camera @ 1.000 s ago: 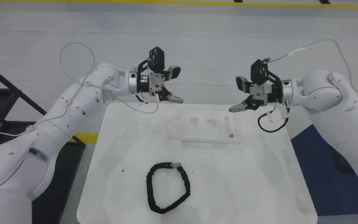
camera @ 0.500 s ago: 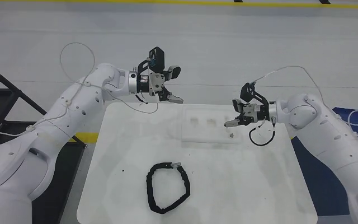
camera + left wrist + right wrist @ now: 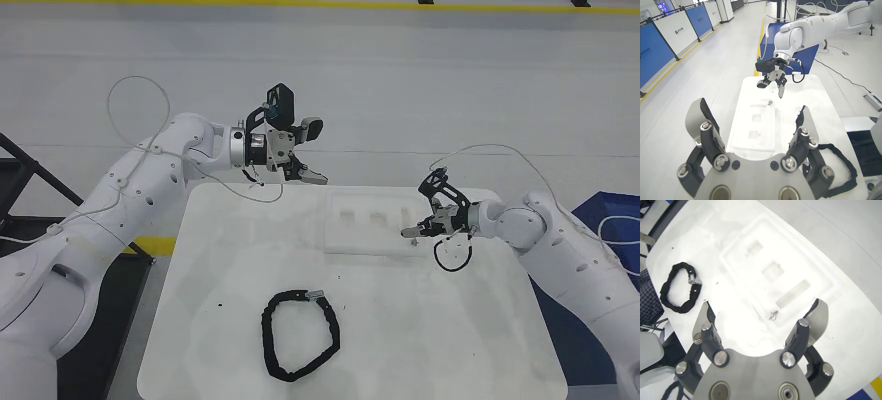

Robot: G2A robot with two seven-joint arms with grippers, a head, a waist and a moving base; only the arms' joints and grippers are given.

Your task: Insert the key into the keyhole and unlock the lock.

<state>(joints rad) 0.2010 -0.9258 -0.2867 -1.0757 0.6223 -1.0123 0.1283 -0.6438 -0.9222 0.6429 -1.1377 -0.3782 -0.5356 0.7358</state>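
Top view, left to right.

- Floor: pale grey, with a yellow line (image 3: 300, 5) along the top edge of the frame. In the left wrist view, blue and white barrier panels (image 3: 653, 51) stand at upper left and a blue cabinet (image 3: 766, 49) sits behind the far arm.
- Left tool (image 3: 310, 175): hangs over the far left corner of the tabletop (image 3: 220, 300), above centre of the frame. Its fingers are spread wide and hold nothing.
- Tabletop: white with rounded corners, and a few dark specks scattered on it.
- Lock (image 3: 268, 345): a black fabric-sleeved chain lying in a closed loop at lower centre-left. Its metal cylinder (image 3: 315, 296) is at the top of the loop. It sits well apart from both tools.
- Foam tray (image 3: 365, 240): white and flat, at centre, with three rectangular recesses in a row.
- Key (image 3: 773, 315): small, on a ring. It lies on the tray's surface just beside the long recess, at the tray's right end.
- Right tool (image 3: 415, 230): low over the right end of the tray, right of centre. Its fingers are parted and grip nothing. In the right wrist view the key lies between the two fingers. The tool is not touching the tray.
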